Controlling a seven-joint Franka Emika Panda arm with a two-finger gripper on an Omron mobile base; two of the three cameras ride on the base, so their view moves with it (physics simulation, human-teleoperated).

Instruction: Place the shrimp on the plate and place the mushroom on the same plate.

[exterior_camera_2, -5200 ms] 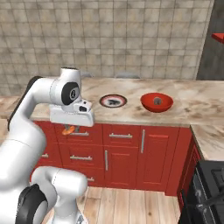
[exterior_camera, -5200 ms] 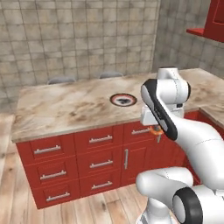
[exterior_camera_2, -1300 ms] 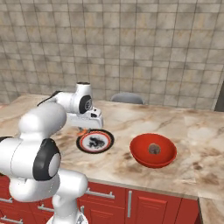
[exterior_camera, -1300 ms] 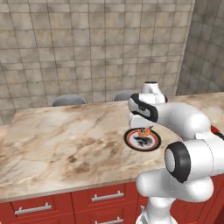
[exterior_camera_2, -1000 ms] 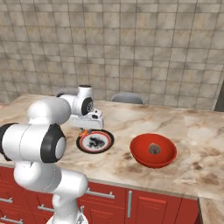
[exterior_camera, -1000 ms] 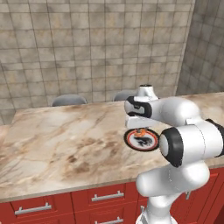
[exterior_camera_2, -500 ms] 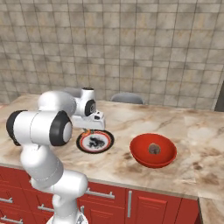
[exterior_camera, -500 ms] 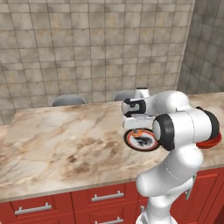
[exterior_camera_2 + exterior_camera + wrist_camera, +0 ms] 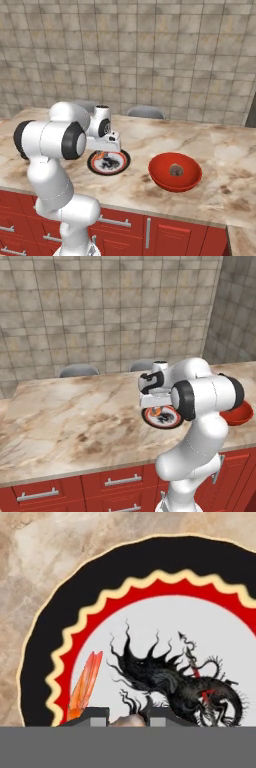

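- Two dark fingertips of my gripper (image 9: 129, 714) sit close together at the bottom of the hand view, clamped on the shrimp (image 9: 85, 687), whose orange tail fans out to their left over the red ring.
- From the left base view, I see the gripper (image 9: 156, 410) low over the plate (image 9: 172, 421) at centre right, with the shrimp (image 9: 156, 411) as an orange speck under the hand.
- Whether the shrimp already touches the plate (image 9: 45, 642) I cannot tell; it looks just above or at the surface.
- I judge the step in hand to be setting the shrimp down, the first half of the task, close to done.
- Next I would part the fingers and lift straight up, so the shrimp stays on the white centre.
- After that, the mushroom (image 9: 175, 170) waits in the red bowl (image 9: 164, 184), to the right of the plate (image 9: 94, 166) in the right base view, near but apart from it.
- That pick calls for a reach down into the deep bowl, where the rim may crowd the fingers.
- Both dishes stand on the marble counter (image 9: 65, 421).
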